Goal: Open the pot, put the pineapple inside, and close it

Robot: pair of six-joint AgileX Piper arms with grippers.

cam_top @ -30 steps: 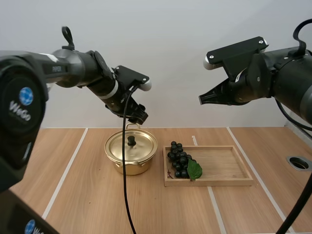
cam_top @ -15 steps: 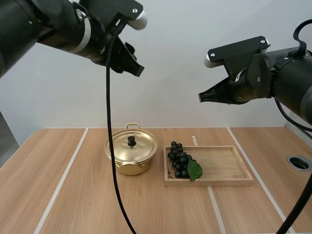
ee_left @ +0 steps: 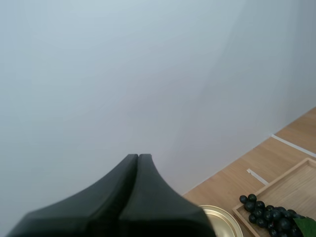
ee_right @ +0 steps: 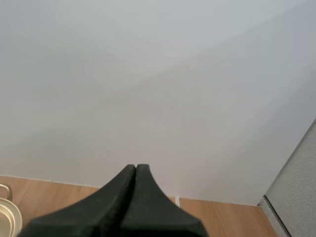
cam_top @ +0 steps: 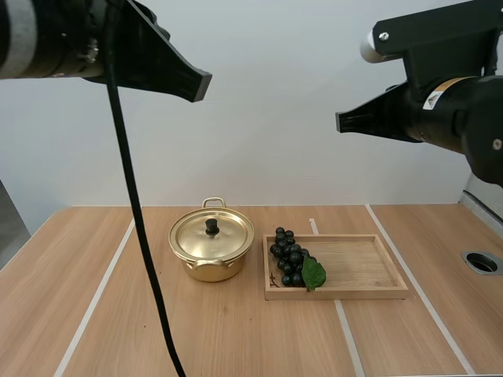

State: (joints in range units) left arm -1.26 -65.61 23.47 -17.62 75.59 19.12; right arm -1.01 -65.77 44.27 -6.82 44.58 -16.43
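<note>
Two pincers (cam_top: 204, 85) (cam_top: 340, 122) aloft, seemingly closed.

The right end effector (ee_right: 136, 168) hangs closed high over the table.

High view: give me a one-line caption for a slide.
Shut left gripper and shut right gripper hang high over the table; lidded pot beside wooden tray holding grapes.

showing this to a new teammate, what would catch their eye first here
The shiny gold pot, lid on, stands on the table, just left of a wooden tray with a bunch of dark grapes at the end nearest the pot. High above hang both arms, the left end effector and right end effector each shut on nothing.
</note>
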